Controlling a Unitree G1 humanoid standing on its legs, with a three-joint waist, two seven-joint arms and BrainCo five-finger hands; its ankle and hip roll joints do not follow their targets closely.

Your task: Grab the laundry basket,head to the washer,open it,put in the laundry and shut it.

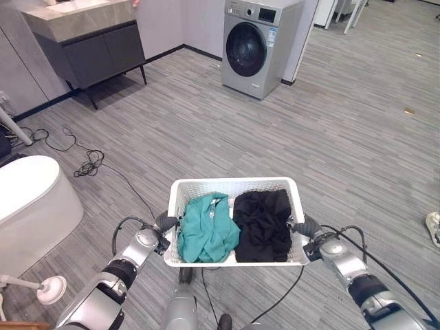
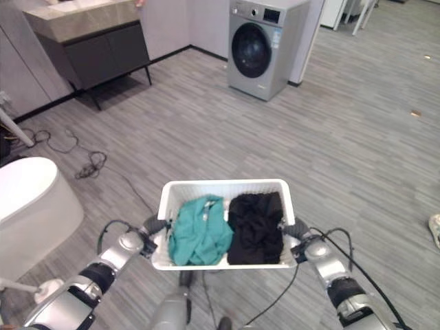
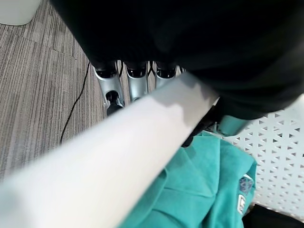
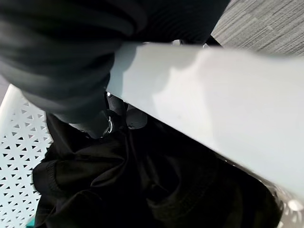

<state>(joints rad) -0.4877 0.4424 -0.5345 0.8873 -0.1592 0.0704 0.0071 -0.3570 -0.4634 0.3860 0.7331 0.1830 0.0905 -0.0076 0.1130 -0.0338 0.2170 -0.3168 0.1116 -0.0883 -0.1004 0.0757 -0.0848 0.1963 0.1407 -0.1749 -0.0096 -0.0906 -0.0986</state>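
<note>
I carry a white laundry basket [image 1: 234,183] low in front of me. In it lie a teal garment [image 1: 206,230] on the left and a black garment [image 1: 262,223] on the right. My left hand [image 1: 165,223] grips the basket's left rim [image 3: 142,142], fingers [image 3: 135,85] curled under it beside the teal garment [image 3: 190,190]. At the opposite side my right hand [image 1: 306,227] is shut on the right rim [image 4: 213,109], above the black garment [image 4: 142,190]. The silver washer [image 1: 251,45] stands far ahead, its round dark door [image 1: 245,49] shut.
A dark cabinet [image 1: 96,51] with a stone top stands at the back left. A white tub [image 1: 31,206] is close on the left, with loose cables [image 1: 86,161] on the floor beyond it. A person's shoe [image 1: 433,228] shows at the right edge. Grey plank floor runs to the washer.
</note>
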